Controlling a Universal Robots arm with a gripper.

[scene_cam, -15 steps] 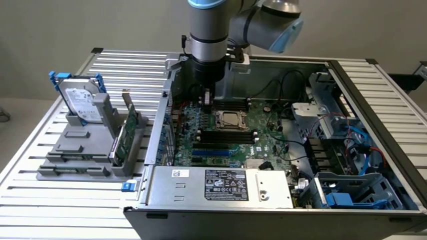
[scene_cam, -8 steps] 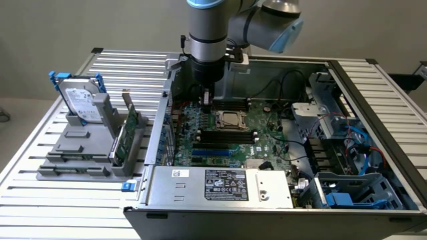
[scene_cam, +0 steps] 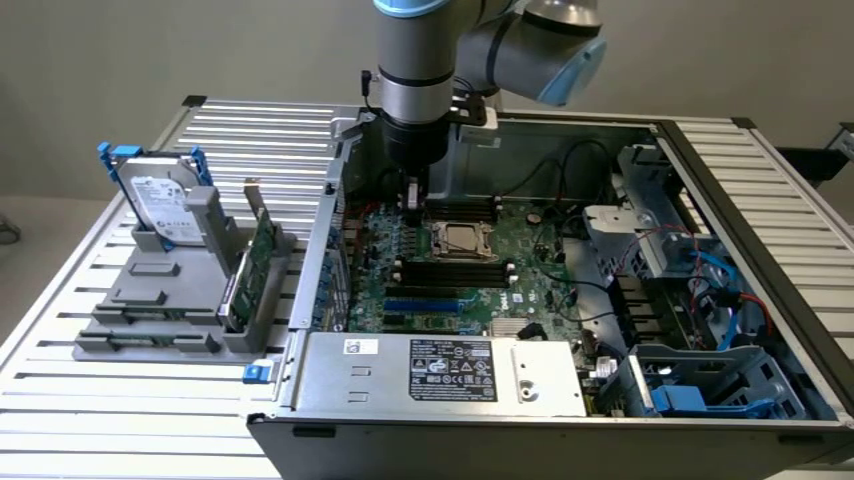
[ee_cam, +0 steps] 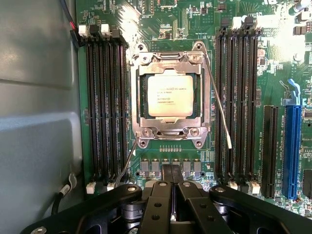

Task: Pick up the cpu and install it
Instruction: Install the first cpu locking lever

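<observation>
- Grey slatted table point(scene_cam: 80, 330) in the exterior view carries an open computer case point(scene_cam: 747, 300) with its green motherboard point(scene_cam: 534, 290) exposed.
- The arm point(scene_cam: 414, 70) reaches straight down into the case, and the gripper point(scene_cam: 414, 208) hangs just above the board, just beside the socket on the exterior view's left.
- The cpu point(scene_cam: 463, 240) lies flat in the socket near the middle of the board, its silvery top facing up.
- On the exterior view's left, outside the case, a grey holder point(scene_cam: 160, 310) keeps a hard drive point(scene_cam: 167, 205) upright and a thin green card point(scene_cam: 256, 262) on edge.
- In the wrist view the cpu point(ee_cam: 170, 96) sits square inside the metal socket frame point(ee_cam: 168, 134), apart from the gripper.
- Black memory slots point(ee_cam: 105, 107) run along both sides of the socket, and a blue slot point(ee_cam: 292, 146) stands further off.
- The gripper point(ee_cam: 171, 169) shows its black fingers point(ee_cam: 161, 195) clenched together with nothing between them, their tips near the frame's edge.
</observation>
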